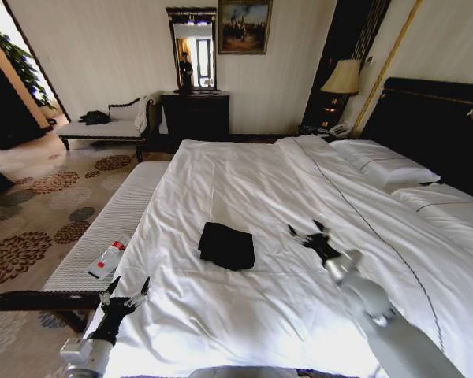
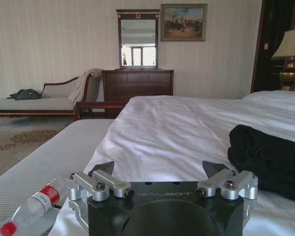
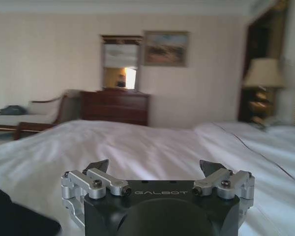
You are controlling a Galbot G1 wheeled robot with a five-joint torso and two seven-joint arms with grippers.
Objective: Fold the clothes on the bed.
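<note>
The left end effector (image 1: 126,293) hangs at the bed's (image 1: 299,315) near left edge, fingers spread and holding nothing; a water bottle (image 1: 108,258) lies on the bench (image 1: 134,197) just beside it. The right end effector (image 1: 309,234) hovers over the duvet to the right of the shirt (image 1: 226,245), also released and empty. The shirt lies near the middle of the bed between the two, already bunched into a compact dark bundle (its lettering is hidden). It looks light, limp and prone to sagging, so I would pinch it at an edge or corner through all layers. The bundle is nearly square, its slightly longer side running roughly across the bed.
</note>
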